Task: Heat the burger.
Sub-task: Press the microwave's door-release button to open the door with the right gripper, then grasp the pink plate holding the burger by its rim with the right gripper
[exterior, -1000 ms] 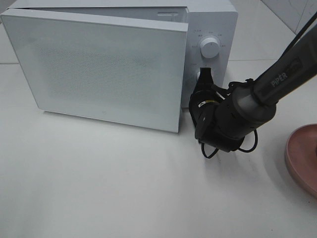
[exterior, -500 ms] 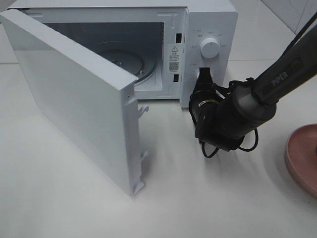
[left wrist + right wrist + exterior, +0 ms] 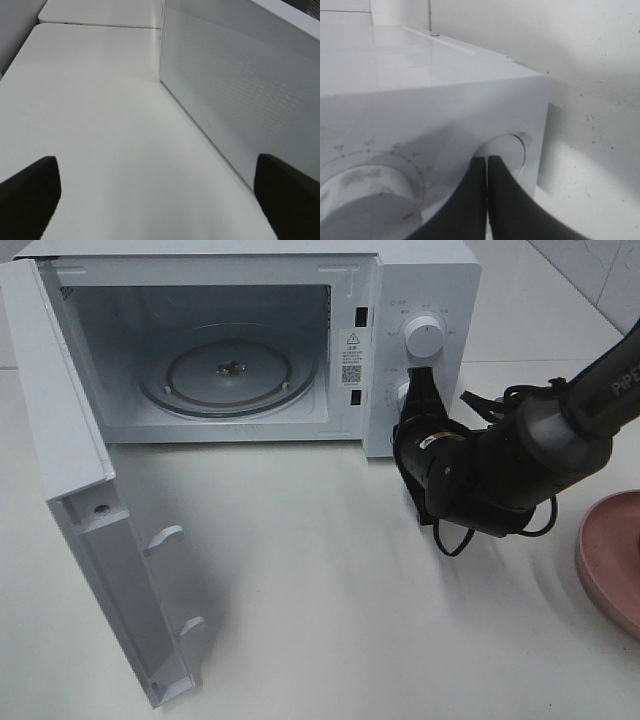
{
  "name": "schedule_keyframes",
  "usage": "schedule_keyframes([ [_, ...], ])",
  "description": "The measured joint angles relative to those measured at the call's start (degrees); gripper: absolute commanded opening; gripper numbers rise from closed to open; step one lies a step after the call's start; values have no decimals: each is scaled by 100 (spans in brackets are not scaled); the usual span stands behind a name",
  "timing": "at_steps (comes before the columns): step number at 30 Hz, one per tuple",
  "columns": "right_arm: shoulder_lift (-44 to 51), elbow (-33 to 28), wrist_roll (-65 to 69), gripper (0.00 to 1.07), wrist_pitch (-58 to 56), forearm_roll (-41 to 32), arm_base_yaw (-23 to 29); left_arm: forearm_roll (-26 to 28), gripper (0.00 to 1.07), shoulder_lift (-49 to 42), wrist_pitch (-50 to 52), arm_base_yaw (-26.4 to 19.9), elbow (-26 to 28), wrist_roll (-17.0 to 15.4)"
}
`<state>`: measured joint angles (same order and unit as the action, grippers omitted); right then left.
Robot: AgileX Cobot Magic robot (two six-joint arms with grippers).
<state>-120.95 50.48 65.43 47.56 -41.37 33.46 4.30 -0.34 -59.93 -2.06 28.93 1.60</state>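
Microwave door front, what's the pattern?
Fine dotted mesh on the white door; clearest in left wrist view.

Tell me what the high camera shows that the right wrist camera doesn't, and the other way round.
Only the high view: the microwave door standing wide open, the bare glass turntable inside, and part of a pink dish at the right edge of the picture.
Only the right wrist view: the right tool seen close up, its fingers pressed together, with the tips at a round button on the panel.
Both: that tool at the microwave's control panel, and the white dial beside it.
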Motion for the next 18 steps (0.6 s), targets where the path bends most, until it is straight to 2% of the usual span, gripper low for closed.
schedule_keyframes([
  [3, 275, -241, 0, 1, -74, 246, 0, 0, 98, 0, 0, 0, 0, 0],
  [12, 716, -733, -138, 2, -642, 395, 0, 0, 98, 0, 0, 0, 0, 0],
  [18, 1272, -1026, -1008, 3, -1564, 584, 0, 0, 98, 0, 0, 0, 0, 0],
])
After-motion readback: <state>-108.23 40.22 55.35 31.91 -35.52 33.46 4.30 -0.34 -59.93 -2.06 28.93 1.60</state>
